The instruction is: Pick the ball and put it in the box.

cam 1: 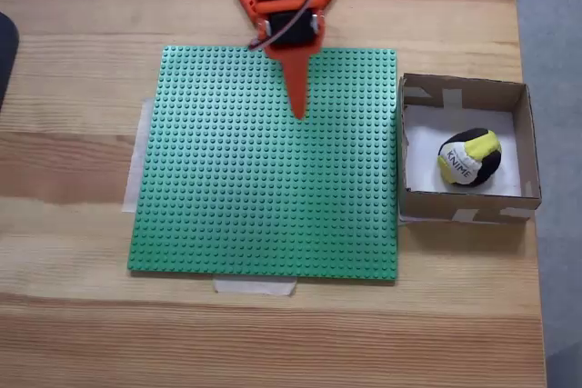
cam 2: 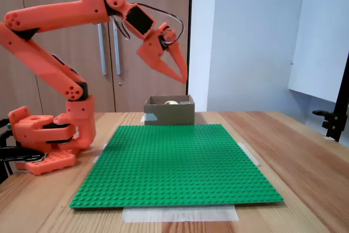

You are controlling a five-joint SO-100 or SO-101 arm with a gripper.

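Note:
The ball, with yellow, black and white panels and lettering, lies inside the brown cardboard box at the table's right side in a fixed view. From the side, only the ball's top peeks over the box wall. My orange gripper hangs above the far part of the green studded baseplate, well left of the box. Seen side-on, the gripper is raised high above the table, pointing down, its fingers meeting at the tips with nothing between them.
The baseplate is taped to the wooden table and covers its middle. The arm's base stands at the left in the side view. A dark object sits at the left edge, and the table ends just right of the box.

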